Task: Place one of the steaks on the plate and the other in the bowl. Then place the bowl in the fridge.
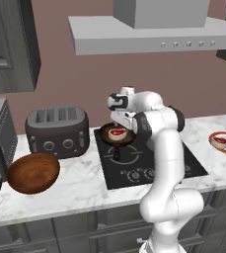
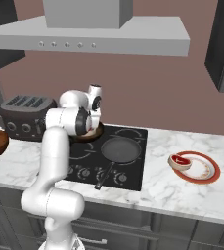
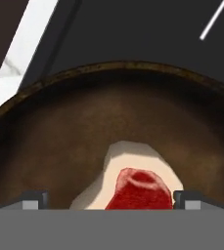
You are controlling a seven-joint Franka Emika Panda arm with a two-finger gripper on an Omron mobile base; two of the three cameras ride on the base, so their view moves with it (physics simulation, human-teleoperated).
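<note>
Steak (image 3: 140, 188) lies in a brown pan (image 3: 59, 146) on the stove between the spread end effector (image 3: 106, 199) tips; base views add a second steak (image 2: 180, 160) on the plate (image 2: 204, 171), and the bowl (image 1: 33, 172) on the worktop (image 1: 80, 188).

I see a dusty brown-pink back wall (image 1: 85, 84) behind a white, grey-veined marble counter (image 1: 75, 185). A pale grey metal range hood (image 1: 154, 29) hangs over a flat black glass cooktop (image 1: 134, 165) set into that counter. Dark grey panelled upper cabinets (image 1: 8, 44) flank the hood, with matching grey drawer fronts (image 1: 60, 230) below.
</note>
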